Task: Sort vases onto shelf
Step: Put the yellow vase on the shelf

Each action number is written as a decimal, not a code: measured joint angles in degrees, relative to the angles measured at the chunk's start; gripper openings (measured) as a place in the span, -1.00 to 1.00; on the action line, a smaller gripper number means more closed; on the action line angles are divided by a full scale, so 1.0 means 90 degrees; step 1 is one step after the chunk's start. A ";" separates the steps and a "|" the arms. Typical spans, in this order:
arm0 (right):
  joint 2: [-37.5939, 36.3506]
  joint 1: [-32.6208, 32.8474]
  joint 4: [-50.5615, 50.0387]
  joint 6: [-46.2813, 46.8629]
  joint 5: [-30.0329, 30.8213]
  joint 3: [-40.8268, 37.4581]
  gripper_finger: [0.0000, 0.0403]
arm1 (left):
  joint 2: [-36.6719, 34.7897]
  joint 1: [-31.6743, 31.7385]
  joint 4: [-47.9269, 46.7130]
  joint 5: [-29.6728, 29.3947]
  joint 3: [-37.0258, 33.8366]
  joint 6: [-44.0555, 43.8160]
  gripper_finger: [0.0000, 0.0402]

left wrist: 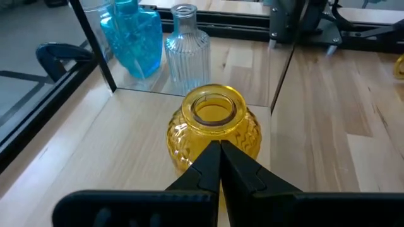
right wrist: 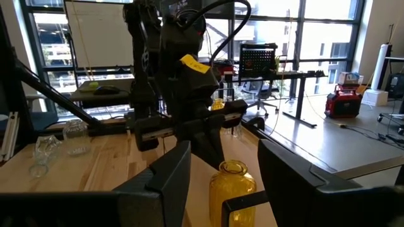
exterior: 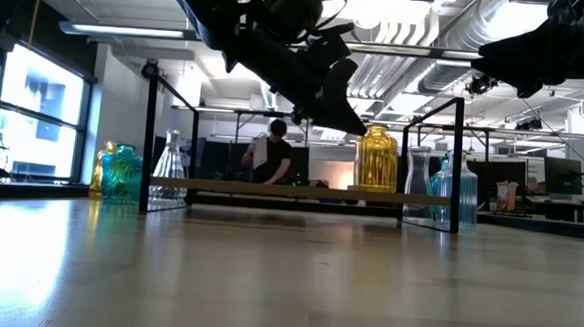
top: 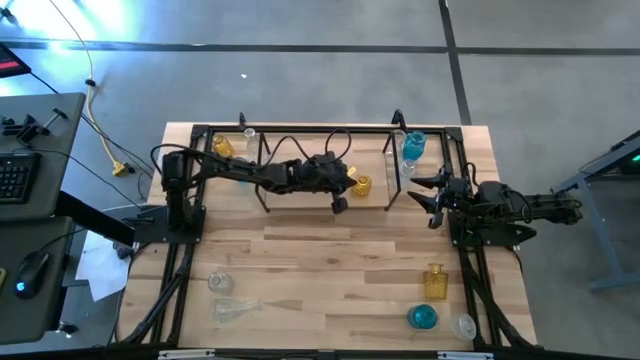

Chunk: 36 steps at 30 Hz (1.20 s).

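Note:
A round amber vase (left wrist: 214, 126) stands upright on the shelf's floor (left wrist: 126, 132), in the right half of the shelf (top: 320, 131). My left gripper (left wrist: 219, 151) is shut, its fingertips right at the vase's near side, slanting down from the table's left. A blue vase (left wrist: 134, 39) and a clear ribbed vase (left wrist: 187, 47) stand at the shelf's right end. My right gripper (top: 432, 195) waits open at the table's right side, past the shelf's end, with nothing between its fingers. My left gripper's shut fingertips (left wrist: 221, 150) stand at the amber vase's shoulder (left wrist: 201, 140), just below its rim, coming slanting down from the table's left. Whether they touch the glass I cannot tell. The vase stands upright on the shelf floor.
An amber vase (top: 222, 147) and a clear one (top: 248, 133) stand at the shelf's left end. On the near table are clear vases (top: 220, 282), (top: 235, 308), an amber square bottle (top: 434, 282), a blue vase (top: 422, 317) and a clear vase (top: 463, 325). Bare wood lies mid-table.

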 joint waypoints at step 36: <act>0.0000 0.0000 -0.0240 0.0050 -0.0063 0.0000 -0.16 | 0.0316 -0.0204 -0.1005 -0.0067 0.1067 0.0355 -1.00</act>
